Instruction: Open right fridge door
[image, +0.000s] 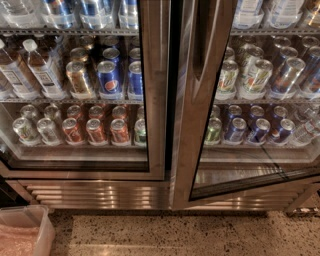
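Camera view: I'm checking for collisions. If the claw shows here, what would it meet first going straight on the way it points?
The claw is out of view, so its heading cannot be told. Straight ahead of the camera stands the right fridge door, seemingly ajar, beside the left door.

This seems a shop or a canteen: the right fridge door and the left door, both glass, show shelves full of cans and bottles.

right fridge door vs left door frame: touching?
Apart. The camera view shows a dark vertical gap between the right fridge door and the left door, and the right one's bottom edge slants outward. The hand is out of view.
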